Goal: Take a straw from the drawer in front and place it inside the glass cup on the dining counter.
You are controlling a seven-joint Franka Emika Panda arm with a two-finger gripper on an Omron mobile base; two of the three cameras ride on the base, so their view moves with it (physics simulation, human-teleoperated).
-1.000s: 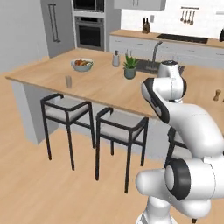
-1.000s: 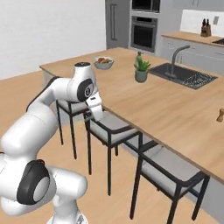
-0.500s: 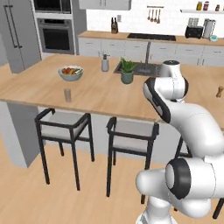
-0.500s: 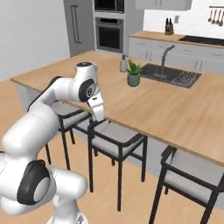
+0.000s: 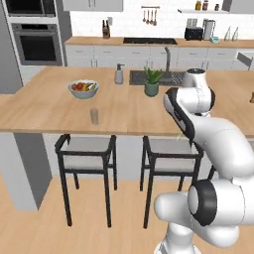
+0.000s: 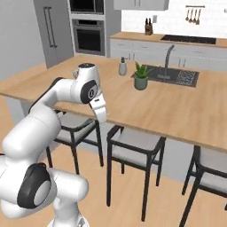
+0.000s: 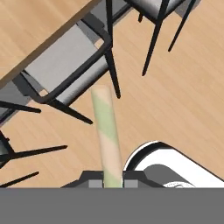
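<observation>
Two dark fingertips (image 7: 93,182) are pinching the straw (image 7: 106,132), a pale green-and-tan banded stick pointing out from the gripper (image 7: 113,183) over a dark stool (image 7: 70,61) and the wood floor. The arm is hanging beside the dining counter (image 5: 44,111), where the glass cup (image 5: 94,116) is standing near the front edge, just in front of the fruit bowl (image 5: 83,89).

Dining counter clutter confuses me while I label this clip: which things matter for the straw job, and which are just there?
Job: straw in the gripper; glass cup; dining counter.
Just there: fruit bowl; soap bottle; plant; stools.
</observation>
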